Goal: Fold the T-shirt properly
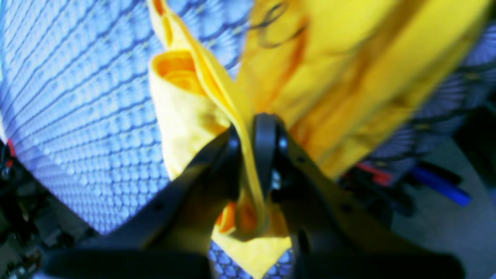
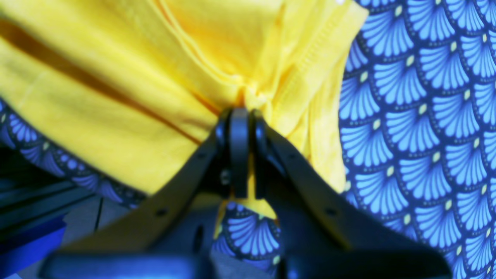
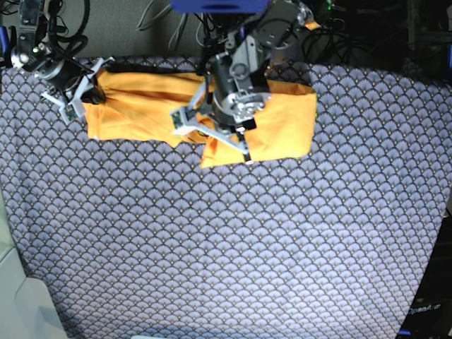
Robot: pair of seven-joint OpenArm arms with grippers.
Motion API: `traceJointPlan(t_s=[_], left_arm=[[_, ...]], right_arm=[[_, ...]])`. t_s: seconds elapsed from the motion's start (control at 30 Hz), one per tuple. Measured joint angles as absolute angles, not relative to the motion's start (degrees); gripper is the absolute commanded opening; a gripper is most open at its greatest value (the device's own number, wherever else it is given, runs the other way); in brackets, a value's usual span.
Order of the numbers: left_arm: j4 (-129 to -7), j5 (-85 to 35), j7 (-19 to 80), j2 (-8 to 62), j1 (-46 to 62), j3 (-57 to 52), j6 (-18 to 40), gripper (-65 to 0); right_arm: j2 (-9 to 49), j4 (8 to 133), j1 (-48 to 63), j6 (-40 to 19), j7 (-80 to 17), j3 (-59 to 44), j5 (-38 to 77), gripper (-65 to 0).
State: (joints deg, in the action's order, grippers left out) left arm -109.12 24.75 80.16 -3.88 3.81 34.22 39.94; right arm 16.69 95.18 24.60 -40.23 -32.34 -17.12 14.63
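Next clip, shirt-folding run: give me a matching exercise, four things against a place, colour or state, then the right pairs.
Things:
1. T-shirt
2. tablecloth
3. left gripper
4. right gripper

Descriptions:
A. blue-grey, fan-patterned
B. shut on the cloth at the base view's left end
C. yellow-orange, lying along the far edge
D. shut on a bunched fold near the shirt's middle

Pairs: 1-C, 2-A, 3-D, 4-B
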Motion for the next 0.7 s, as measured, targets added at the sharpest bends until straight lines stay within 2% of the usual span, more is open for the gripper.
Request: traceJointPlan(t_s=[0.7], left_arm=[[-108.73, 25.32, 80.16, -3.62, 4.29, 39.86, 39.92, -65.0]], right_arm=[[16.71, 95.18, 24.49, -40.23, -32.36, -17.12, 14.61, -65.0]])
